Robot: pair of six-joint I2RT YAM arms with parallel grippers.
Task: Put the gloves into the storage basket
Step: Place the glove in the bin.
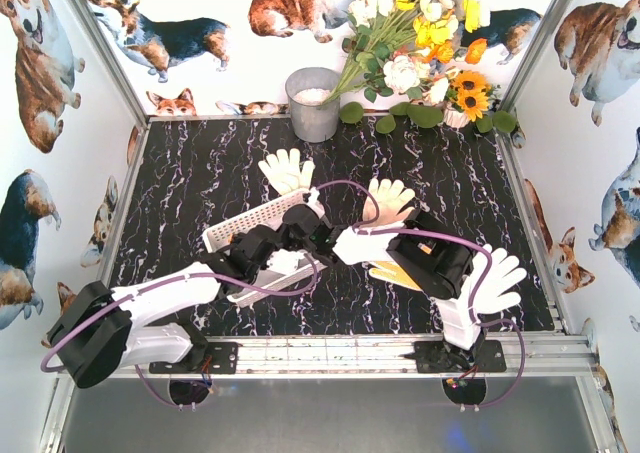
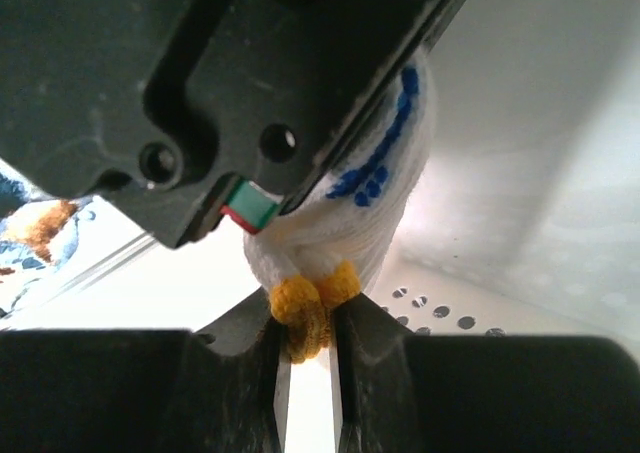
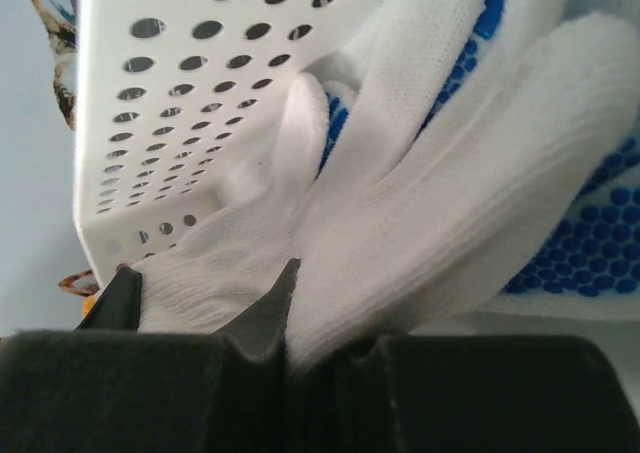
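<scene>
Now my left hand (image 2: 307, 318) is clenched on the dotted glove (image 2: 350, 203) at its cuff. My right hand (image 3: 295, 318) pinches its fingers, likely to feed it into the basket (image 1: 240, 223), just nine o'clock of the desk (image 1: 200, 173) centre.

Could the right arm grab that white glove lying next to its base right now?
Probably not yet. The right gripper is shut on the blue-dotted glove at the basket, so it's busy. The white glove itself lies in the open nearby.
</scene>
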